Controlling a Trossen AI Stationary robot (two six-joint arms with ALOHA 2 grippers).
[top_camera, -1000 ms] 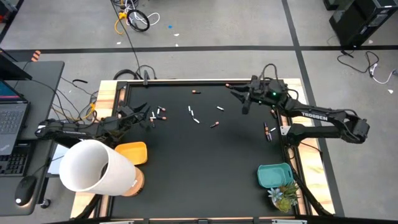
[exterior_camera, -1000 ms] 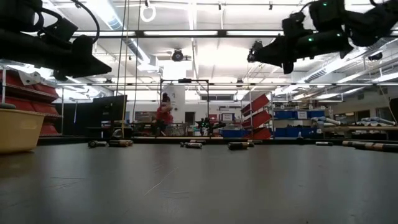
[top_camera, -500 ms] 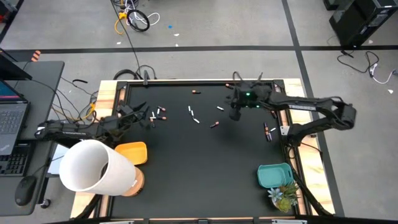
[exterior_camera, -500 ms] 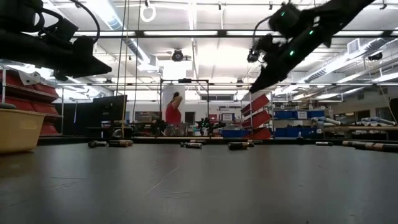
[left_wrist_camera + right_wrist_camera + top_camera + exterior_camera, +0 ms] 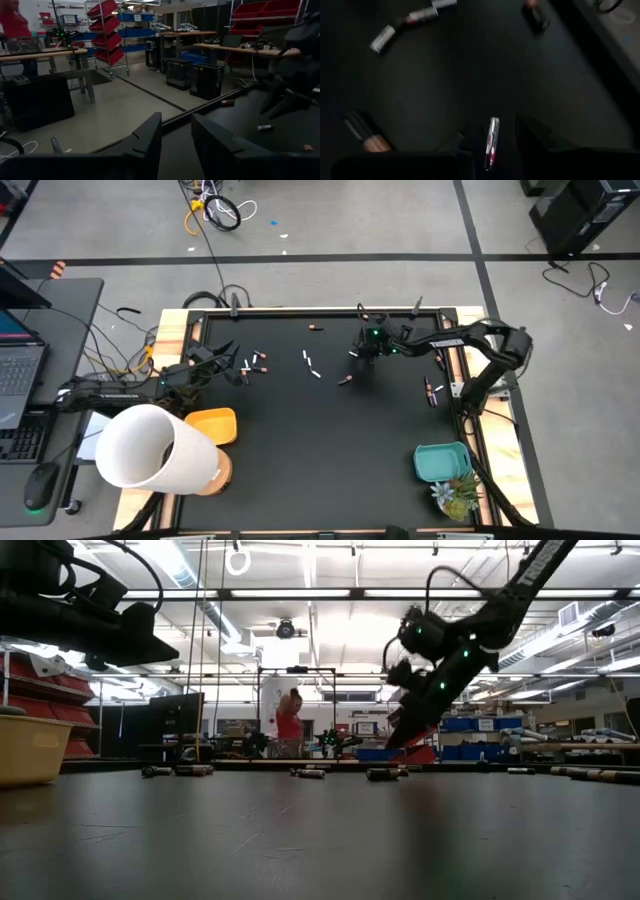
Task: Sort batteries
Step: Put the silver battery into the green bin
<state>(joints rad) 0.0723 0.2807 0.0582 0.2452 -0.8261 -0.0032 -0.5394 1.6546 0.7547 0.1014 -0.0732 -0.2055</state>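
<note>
Now my right pincer (image 5: 358, 352), jaws narrowly parted and empty, hangs directly over a silver battery (image 5: 491, 136) on the counter (image 5: 330, 440); its long axis runs along the gap. Left pincer (image 5: 222, 362), half open, waits far off.

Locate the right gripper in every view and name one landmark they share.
High view: right gripper over the mat's far half, right of centre.
Low view: right gripper hangs tilted, right of centre, above the mat.
Left wrist view: right gripper, a dark shape far across the mat.
Right wrist view: right gripper in the foreground, open around a white battery.
Shared landmark: the black table mat.
</note>
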